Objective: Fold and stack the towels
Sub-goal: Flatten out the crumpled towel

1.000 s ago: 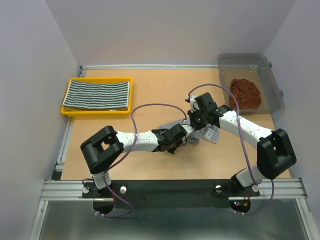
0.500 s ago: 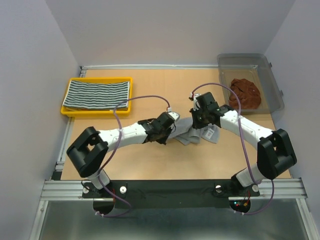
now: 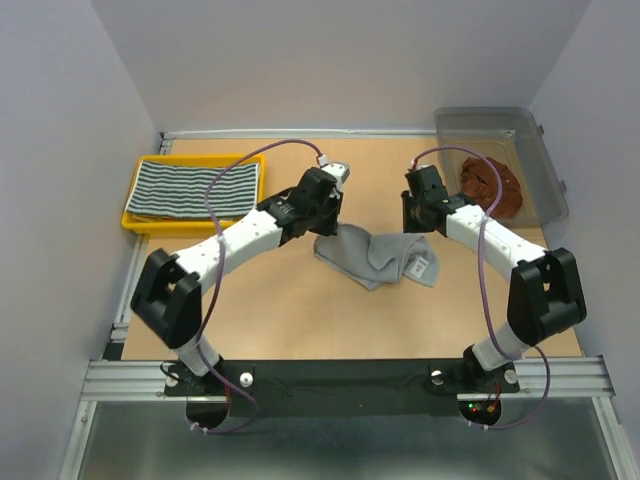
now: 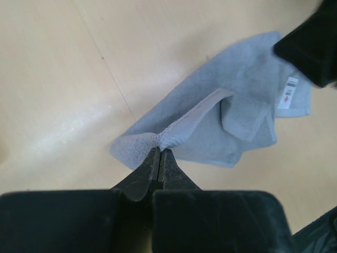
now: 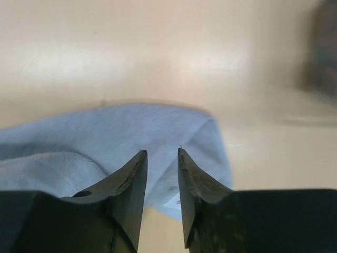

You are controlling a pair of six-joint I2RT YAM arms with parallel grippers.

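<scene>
A plain grey towel (image 3: 378,256) lies crumpled and partly folded over on the table's middle; it also shows in the left wrist view (image 4: 237,105) and in the right wrist view (image 5: 95,139). My left gripper (image 3: 327,226) (image 4: 159,151) is shut on the towel's left corner, pinching a bunched edge. My right gripper (image 3: 414,221) (image 5: 162,154) is open and empty, hovering over the towel's far right part. A black-white striped towel (image 3: 196,190) lies folded in a yellow tray (image 3: 130,216). A rust-brown towel (image 3: 492,187) lies crumpled in a clear bin (image 3: 470,122).
The yellow tray stands at the back left, the clear bin at the back right. A white label (image 3: 422,266) (image 4: 289,91) sits on the grey towel's right edge. The right arm's dark tip (image 4: 310,45) shows in the left wrist view. Walls close the table's sides and back.
My left arm rose and moved back over the table's middle, lifting the grey towel's corner. My right gripper drew back off the towel.
</scene>
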